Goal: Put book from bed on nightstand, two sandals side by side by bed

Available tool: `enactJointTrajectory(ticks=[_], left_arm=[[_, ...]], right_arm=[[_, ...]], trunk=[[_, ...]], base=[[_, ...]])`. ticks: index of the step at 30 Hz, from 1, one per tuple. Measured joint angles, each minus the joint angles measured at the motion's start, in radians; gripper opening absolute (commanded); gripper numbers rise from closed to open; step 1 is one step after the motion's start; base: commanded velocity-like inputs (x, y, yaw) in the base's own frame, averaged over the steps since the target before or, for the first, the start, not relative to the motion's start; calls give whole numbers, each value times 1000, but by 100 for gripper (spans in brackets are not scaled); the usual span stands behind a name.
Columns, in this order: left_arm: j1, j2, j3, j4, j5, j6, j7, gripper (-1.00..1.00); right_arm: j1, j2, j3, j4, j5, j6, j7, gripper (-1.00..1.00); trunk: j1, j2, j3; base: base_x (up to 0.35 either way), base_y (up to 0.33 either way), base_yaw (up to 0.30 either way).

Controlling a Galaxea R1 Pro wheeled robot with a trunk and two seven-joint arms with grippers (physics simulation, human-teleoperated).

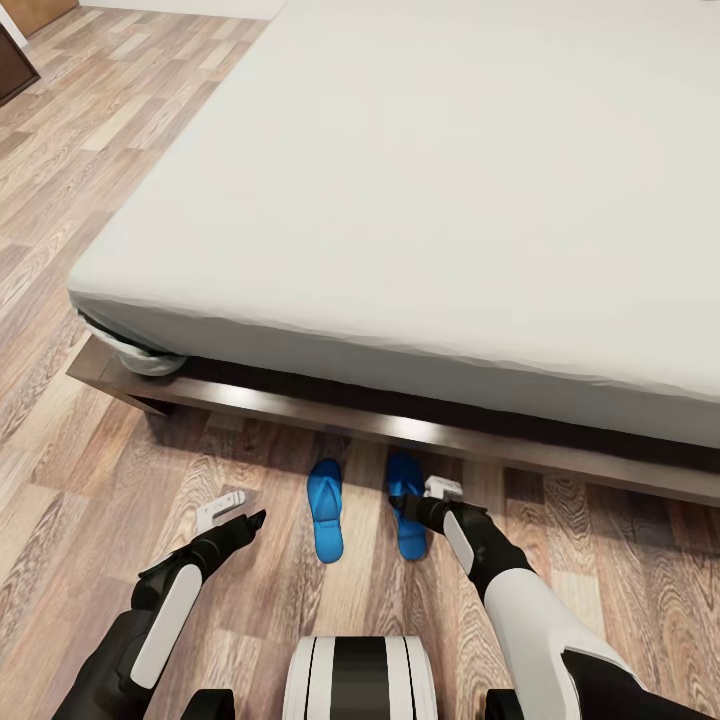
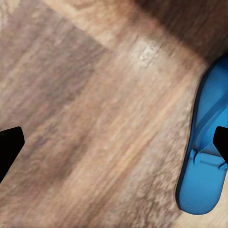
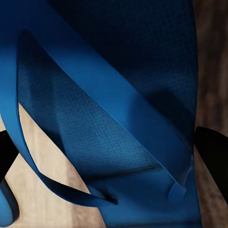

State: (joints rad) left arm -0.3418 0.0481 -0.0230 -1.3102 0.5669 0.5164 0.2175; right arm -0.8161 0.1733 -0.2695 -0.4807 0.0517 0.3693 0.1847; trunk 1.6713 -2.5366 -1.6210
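Note:
Two bright blue sandals lie on the wood floor just in front of the bed's (image 1: 450, 180) dark frame, toes toward it. The left sandal (image 1: 326, 510) and the right sandal (image 1: 411, 540) are parallel, a small gap apart. My right gripper (image 1: 422, 508) hovers low over the right sandal (image 3: 118, 95), open, with its fingertips (image 3: 211, 152) either side of the strap. My left gripper (image 1: 240, 518) is open over bare floor to the left of the left sandal (image 2: 204, 156), apart from it; its fingers (image 2: 9, 142) hold nothing. The book is out of view.
The bed's low wooden frame (image 1: 300, 405) juts out past the mattress, its corner at the left with bunched sheet (image 1: 140, 355) above it. A dark brown piece of furniture (image 1: 15, 70) stands at the far left. Plank floor (image 1: 110, 200) runs along the bed's left side.

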Motion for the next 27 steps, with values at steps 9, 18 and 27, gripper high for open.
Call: enactJointTrajectory(ticks=[9,18,27], left_arm=[[0,0,0,0,0,0,0,100],[0,0,1,0,0,0,0,100],[0,1,1,0,1,2,0,100]], right_arm=[[-6,0,0,4,0,-5,0,-100],[-11,0,0,6,0,-7,0,-100],[-13,0,0,6,0,-7,0,-100]], trunk=[[0,0,0],[0,0,0],[0,0,0]], base=[[0,0,0],[0,0,0],[-9,41,0]])
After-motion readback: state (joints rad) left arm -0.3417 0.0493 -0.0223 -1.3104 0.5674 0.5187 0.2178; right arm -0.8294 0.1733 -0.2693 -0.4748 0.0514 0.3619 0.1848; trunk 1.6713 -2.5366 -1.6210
